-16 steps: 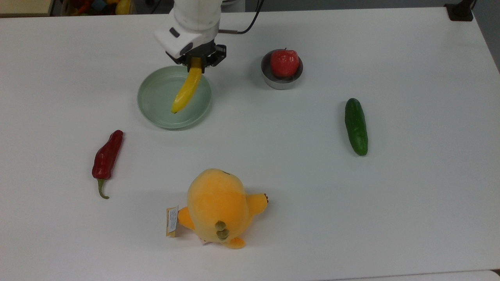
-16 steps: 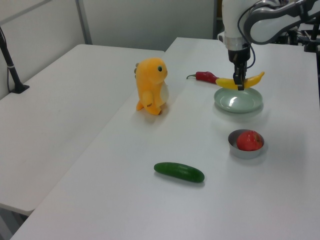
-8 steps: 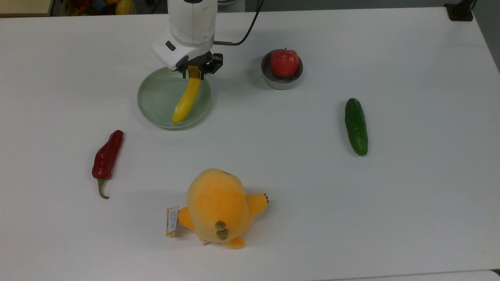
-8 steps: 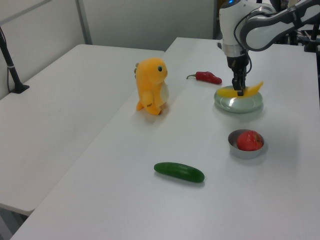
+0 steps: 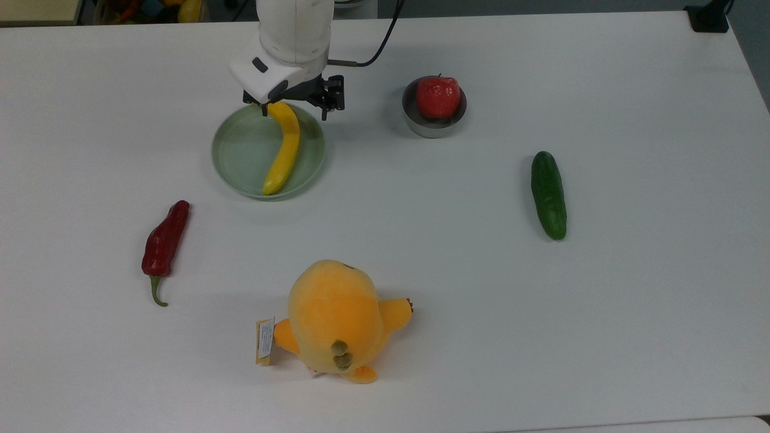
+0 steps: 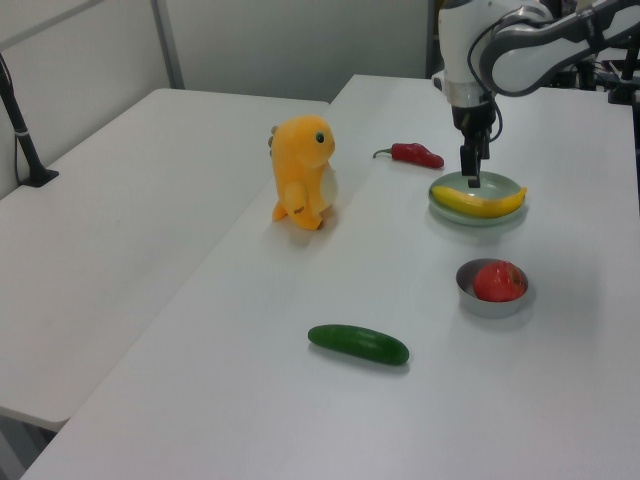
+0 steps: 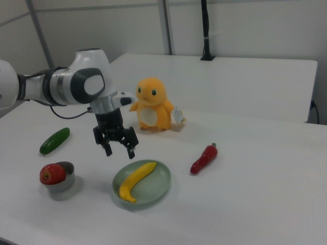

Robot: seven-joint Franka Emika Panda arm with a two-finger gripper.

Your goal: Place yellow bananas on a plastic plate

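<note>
**Banana lying in the green plate, gripper open above it**

We see the yellow banana (image 5: pixel 282 149) lying inside the pale mint-green plate (image 5: pixel 236 158), stretched across it from rim to rim, its curve bowing toward the top view's right. In the right view the banana (image 7: pixel 135 180) rests flat on the plate (image 7: pixel 158 189) with nothing touching it. The gripper (image 7: pixel 118 150) hangs just above the plate's far edge in the right view, its two fingers spread apart and holding nothing (the gap between them is plain there); in the top view the gripper (image 5: pixel 293 108) sits over the banana's upper end.

Further out on the white bench (image 5: pixel 631 300), a small metal bowl (image 5: pixel 415 123) holding a red apple (image 5: pixel 438 96) stands near the plate, on the top view's right. A red chili pepper (image 5: pixel 164 243) lies below and to the top view's left of the plate, apart from it. An orange-yellow plush toy (image 5: pixel 334 319) stands nearer the top view's lower edge, and a green cucumber (image 5: pixel 548 194) lies well apart on the top view's right.
</note>
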